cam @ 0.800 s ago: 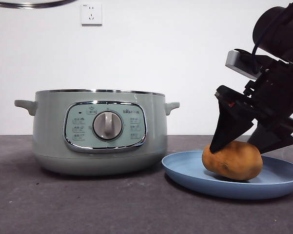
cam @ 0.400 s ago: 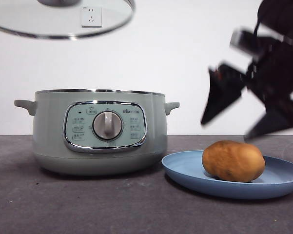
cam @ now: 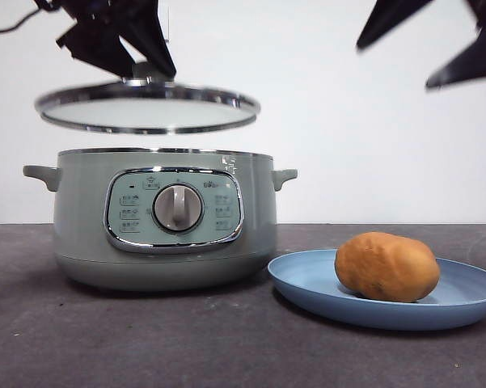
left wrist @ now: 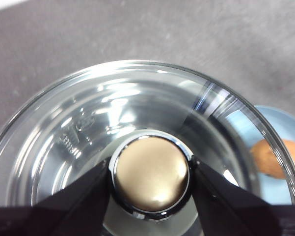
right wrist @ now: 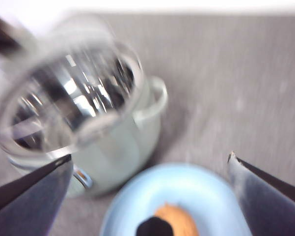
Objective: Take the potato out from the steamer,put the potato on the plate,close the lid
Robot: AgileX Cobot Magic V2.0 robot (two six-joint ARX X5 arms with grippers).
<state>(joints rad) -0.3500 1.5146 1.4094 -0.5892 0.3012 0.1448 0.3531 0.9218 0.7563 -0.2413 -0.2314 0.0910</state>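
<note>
Potato (cam: 386, 267) lies on its side on the plate (cam: 461, 303), at the right of the table (cam: 145, 339), just beside the steamer (cam: 162, 218). The steamer stands uncovered at the left. The lid (cam: 148, 105) hangs level in the air just above the pot's rim, apart from it. The left gripper (left wrist: 151, 172) has its two jaws clamped on the lid's knob (left wrist: 151, 177), one on each side. The right gripper (right wrist: 149, 182) is high above the plate, jaws spread wide with nothing between them, well clear of the potato.
</note>
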